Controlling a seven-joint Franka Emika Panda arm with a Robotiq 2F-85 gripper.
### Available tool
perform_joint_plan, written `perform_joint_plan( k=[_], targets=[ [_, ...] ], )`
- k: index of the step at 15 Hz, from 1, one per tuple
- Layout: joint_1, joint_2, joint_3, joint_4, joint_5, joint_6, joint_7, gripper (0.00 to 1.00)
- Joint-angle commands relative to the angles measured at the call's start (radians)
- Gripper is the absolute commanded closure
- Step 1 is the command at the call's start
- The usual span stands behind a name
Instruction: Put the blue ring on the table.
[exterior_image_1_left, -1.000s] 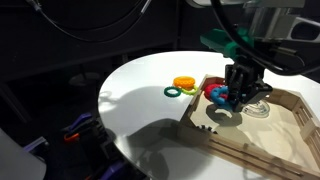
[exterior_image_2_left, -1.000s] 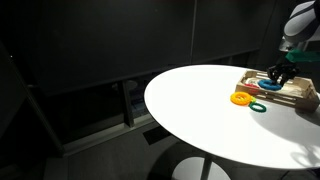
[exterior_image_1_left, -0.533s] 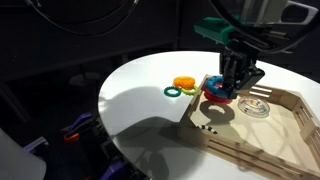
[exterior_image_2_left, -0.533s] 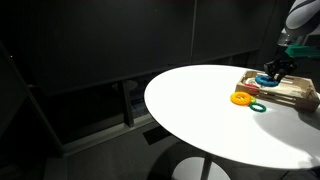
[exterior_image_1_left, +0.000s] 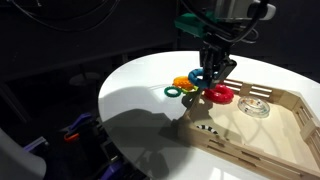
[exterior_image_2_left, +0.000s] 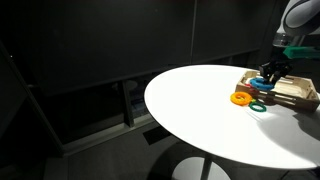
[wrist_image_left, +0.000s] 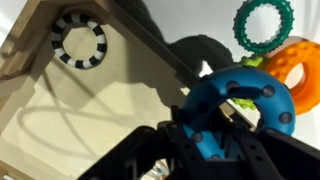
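1. In the wrist view the hand (wrist_image_left: 222, 130) is filling the bottom edge. Its dark body is being cut off by the frame, and its fingers are clamping narrowly on the blue ring (wrist_image_left: 245, 80). The fingertips themselves are hiding behind the ring.
2. The blue ring is sitting in that grip just past the outer wall of the wooden tray (wrist_image_left: 60, 120), over the white bench (wrist_image_left: 200, 20). It is being held up clear of the bench top.
3. A black-and-white segmented circle (wrist_image_left: 78, 40) is showing on the tray floor. No letters are readable on it.
4. Beside the blue ring, an orange ring (wrist_image_left: 303, 68) is running off the right edge, and a small green ring (wrist_image_left: 262, 22) is lying beyond it on the bench.
5. In an exterior view the hand (exterior_image_1_left: 212, 78) is hanging over the tray's corner, with the blue ring (exterior_image_1_left: 198, 82) between the orange ring (exterior_image_1_left: 183, 82) and a red ring (exterior_image_1_left: 219, 95).
6. In an exterior view from farther off, the hand (exterior_image_2_left: 268, 72) and the blue, orange and green rings are appearing small but clearly separate.
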Motion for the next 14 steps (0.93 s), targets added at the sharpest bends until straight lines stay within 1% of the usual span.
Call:
perform_joint_plan(
  k=[1,7,14],
  targets=[
    [0.014,-0.05,0.023,-0.049,0.01,0.007,-0.033,0.89],
    [0.039,-0.051,0.05,-0.074,0.003,0.012,-0.041,0.89],
    [0.042,-0.034,0.054,-0.084,-0.004,0.02,-0.041,0.89]
  ],
)
